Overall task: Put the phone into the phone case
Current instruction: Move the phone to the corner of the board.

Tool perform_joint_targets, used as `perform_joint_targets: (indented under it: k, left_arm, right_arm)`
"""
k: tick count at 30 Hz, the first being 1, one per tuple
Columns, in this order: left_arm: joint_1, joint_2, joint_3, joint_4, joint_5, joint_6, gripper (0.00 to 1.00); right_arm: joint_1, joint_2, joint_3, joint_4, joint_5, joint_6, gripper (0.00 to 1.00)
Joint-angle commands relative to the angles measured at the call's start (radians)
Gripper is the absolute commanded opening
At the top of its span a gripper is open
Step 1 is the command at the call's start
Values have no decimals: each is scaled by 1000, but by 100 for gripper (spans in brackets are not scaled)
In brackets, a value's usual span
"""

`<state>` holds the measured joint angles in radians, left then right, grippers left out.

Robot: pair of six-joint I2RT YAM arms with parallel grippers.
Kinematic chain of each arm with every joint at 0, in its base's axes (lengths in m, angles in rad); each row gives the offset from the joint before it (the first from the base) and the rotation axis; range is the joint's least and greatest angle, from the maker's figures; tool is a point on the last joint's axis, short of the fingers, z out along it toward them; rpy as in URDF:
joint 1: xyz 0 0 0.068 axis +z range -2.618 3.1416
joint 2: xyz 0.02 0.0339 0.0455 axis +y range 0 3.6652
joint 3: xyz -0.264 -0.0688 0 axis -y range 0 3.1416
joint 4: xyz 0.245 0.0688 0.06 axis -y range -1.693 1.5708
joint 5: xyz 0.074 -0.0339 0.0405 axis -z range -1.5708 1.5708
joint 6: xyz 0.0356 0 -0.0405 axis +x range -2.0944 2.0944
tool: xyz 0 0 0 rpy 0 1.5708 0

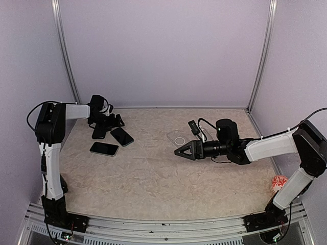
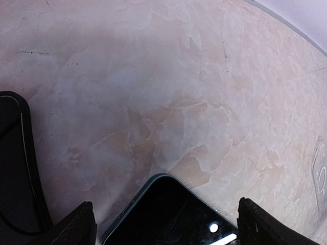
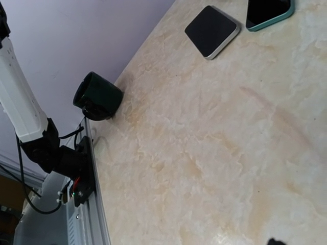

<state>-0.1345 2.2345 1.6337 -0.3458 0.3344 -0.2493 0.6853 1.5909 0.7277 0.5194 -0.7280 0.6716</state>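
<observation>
Lying flat on the beige marble-pattern counter (image 1: 153, 178), the thin transparent rectangular phone case (image 1: 179, 140) with its white ring mark sits right of centre. On the case's near side is the right pincer (image 1: 177, 151), pointing left; whether it touches the case cannot be told. The right wrist view shows only one fingertip (image 3: 276, 241), far off centre at the lower edge, so these jaws stand apart and hold nothing. Well apart from the case, at the counter's far left, is the left pincer (image 2: 163, 219). Its fingers (image 2: 76, 227) stand wide, with the corner of a black teal-rimmed slab phone (image 2: 173, 209) between them and a gap on each side.
</observation>
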Motion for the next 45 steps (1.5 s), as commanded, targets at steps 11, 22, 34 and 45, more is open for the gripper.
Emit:
perform_joint_targets:
  k: [11, 22, 34, 45]
  left_arm:
    - [-44, 14, -37, 18, 27, 3, 89]
    - [-69, -28, -53, 14, -15, -19, 89]
    - [-164, 33, 7, 8, 96, -9, 88]
    - [-295, 25, -1, 15, 157, 3, 87]
  right_arm:
    - [10, -7, 33, -45, 15, -17, 86]
    - [11, 5, 50, -42, 6, -12, 86]
    - [11, -10, 33, -45, 16, -11, 86]
    - [11, -31, 14, -50, 33, -14, 86]
